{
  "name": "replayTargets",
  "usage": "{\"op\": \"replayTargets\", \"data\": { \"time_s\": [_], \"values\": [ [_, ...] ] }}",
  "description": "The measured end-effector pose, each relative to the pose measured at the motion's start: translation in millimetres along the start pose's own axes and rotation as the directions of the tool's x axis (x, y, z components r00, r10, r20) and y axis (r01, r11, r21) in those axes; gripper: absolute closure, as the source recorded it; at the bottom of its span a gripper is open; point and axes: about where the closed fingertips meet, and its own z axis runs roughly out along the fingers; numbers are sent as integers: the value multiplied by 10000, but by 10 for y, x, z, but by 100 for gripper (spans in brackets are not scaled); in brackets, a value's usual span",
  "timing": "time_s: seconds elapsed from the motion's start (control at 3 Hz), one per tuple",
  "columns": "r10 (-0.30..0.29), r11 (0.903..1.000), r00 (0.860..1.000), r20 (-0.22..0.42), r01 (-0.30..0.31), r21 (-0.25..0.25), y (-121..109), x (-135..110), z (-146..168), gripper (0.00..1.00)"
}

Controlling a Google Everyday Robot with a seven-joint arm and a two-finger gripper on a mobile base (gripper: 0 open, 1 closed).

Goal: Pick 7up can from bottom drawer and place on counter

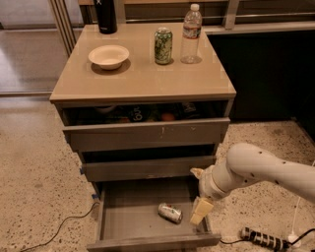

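— Where is the 7up can (pixel 170 212)?

— Inside the bottom drawer (pixel 127 209), which is pulled well out. The can lies on its side on the drawer's grey floor, toward the drawer's front and a bit right of its middle, one shiny end turned toward the front.

— And the arm?

— The white arm (pixel 268 170) comes in from the right of the drawer, its thick forearm sloping down to a rounded wrist above the drawer's right wall. From there the gripper (pixel 201 211) points down into the drawer's right-hand front corner, tilted a little toward the drawer's middle.

— Has it got the can?

— No. The gripper hangs just beside the can, on the side nearer the drawer's right wall, and a gap shows between them. The gripper is wide open, though only one cream-coloured piece shows clearly from this angle.

— What sits above the drawer?

— Two shallower drawers, the upper one (pixel 147 134) ajar with dark things inside that I cannot make out. Over them is the tan bench (pixel 147 81), bearing a pale bowl (pixel 109 55), a green-patterned can (pixel 163 46), a clear bottle (pixel 191 34) and a black flask (pixel 105 15) at its far edge.
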Motion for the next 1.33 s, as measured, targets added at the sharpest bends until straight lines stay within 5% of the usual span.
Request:
{"op": "replayTargets", "data": {
  "time_s": [0.33,1.33],
  "values": [
    [37,10000,10000,5,-37,-65,2,15,27,0],
    [304,9988,9993,-239,-313,-365,-168,436,769,0]
  ]
}}
